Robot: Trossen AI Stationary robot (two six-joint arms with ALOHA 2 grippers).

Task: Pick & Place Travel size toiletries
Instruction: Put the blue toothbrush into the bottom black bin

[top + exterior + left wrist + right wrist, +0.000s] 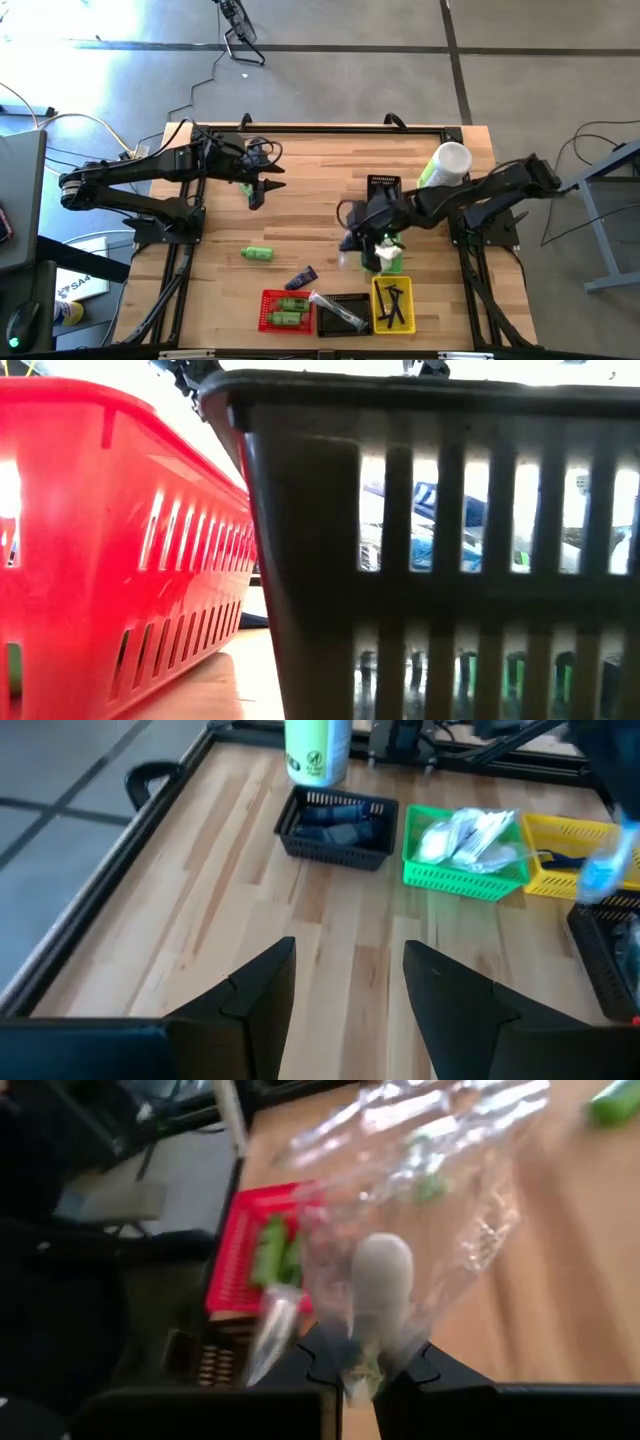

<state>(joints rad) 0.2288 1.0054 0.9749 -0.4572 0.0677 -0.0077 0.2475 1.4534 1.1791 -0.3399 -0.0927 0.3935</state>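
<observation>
My right gripper (pixel 352 244) hangs above the table just left of the green basket (pixel 392 262), shut on a clear-wrapped toothbrush (pixel 385 1275). A green bottle (pixel 257 254) and a navy tube (pixel 301 278) lie flat on the wood. The red basket (pixel 285 312) holds green bottles. A black basket (pixel 345 312) next to it holds a clear packet, and the yellow basket (pixel 393 305) holds thin black items. White packets (pixel 465 835) fill the green basket. My left gripper (pixel 262 187) hovers open over the far left of the table, touching nothing. My right gripper pinches one end of the clear wrapper (pixel 366 1362) between its two fingers. The fingers slant down toward the table's near left. The crinkled wrapper, with the pale toothbrush head (pixel 384 1270) inside, sticks out past the fingertips, clear of the table.
A far black basket (pixel 335 825) with navy tubes stands beside a tall white and green container (pixel 447 162) at the back right. In the low view the red basket's wall (pixel 110 540) and the black basket's wall (pixel 300 560) fill the picture. Bare wood lies between the arms.
</observation>
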